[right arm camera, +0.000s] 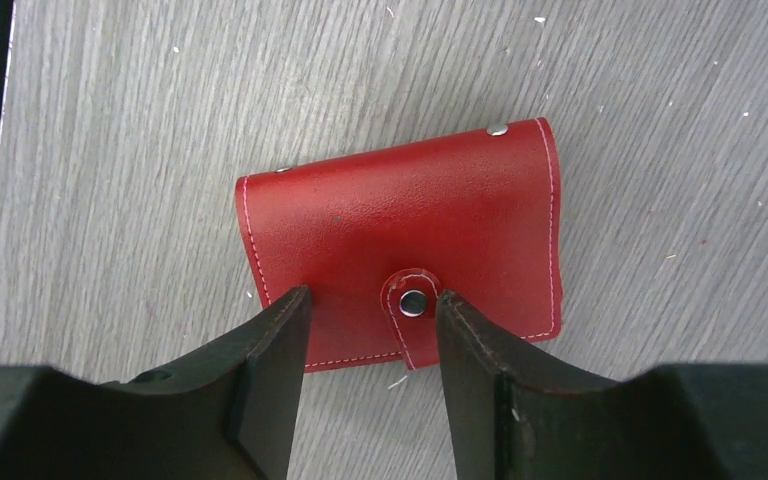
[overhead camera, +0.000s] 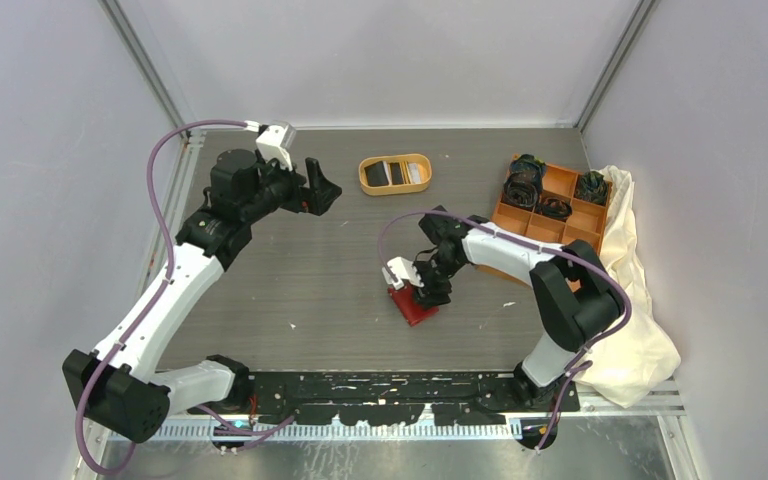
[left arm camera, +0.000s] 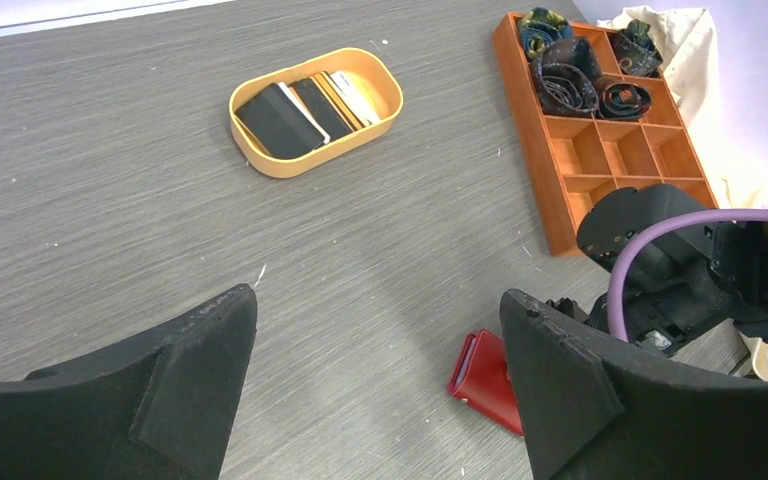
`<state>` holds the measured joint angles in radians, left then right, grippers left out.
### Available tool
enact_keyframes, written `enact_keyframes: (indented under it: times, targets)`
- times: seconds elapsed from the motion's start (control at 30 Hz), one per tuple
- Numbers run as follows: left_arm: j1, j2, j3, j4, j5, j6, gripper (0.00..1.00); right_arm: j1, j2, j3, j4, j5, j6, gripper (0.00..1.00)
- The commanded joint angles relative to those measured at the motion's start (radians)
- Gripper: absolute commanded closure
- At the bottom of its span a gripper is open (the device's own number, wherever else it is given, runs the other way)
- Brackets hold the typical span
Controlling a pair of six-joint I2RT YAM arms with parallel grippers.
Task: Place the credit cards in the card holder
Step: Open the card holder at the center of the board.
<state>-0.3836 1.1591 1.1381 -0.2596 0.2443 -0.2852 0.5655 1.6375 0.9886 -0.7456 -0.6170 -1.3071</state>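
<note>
1 rectangular, white-stitched, leathery card holder (right arm camera: 400,225) lies closed.

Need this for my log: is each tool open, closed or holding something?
Left tool: open, empty.
Right tool: open over the card holder, astride its clasp tab, gripping nothing.

A grey wood-grain tabletop (overhead camera: 320,270) sits enclosed on three sides by plain pale lilac-grey wall panels (overhead camera: 380,60) (joined at slim silver metal corner posts (overhead camera: 148,62)); the light is soft and even.
</note>
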Motion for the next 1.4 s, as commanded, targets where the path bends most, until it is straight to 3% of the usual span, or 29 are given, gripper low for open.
enact_keyframes:
  times: [0.0,0.2,0.57,0.97,1.37]
  targets:
    - [0.006,-0.01,0.005,0.069,0.017,-0.005,0.09,0.012,0.017,0.035,0.009,0.043,-0.017,0.47]
    - [0.004,-0.011,0.005,0.071,0.024,-0.008,0.1,0.027,0.056,0.048,0.007,0.092,-0.007,0.55]
    - [0.005,-0.007,0.005,0.072,0.031,-0.011,0.1,0.031,0.014,0.074,0.002,0.034,0.052,0.53]
    - [0.007,-0.002,0.005,0.073,0.039,-0.014,0.1,0.033,0.065,0.087,-0.014,0.105,0.063,0.5]
    - [0.006,-0.004,0.005,0.073,0.042,-0.014,0.11,0.056,0.106,0.089,-0.059,0.16,0.012,0.68]
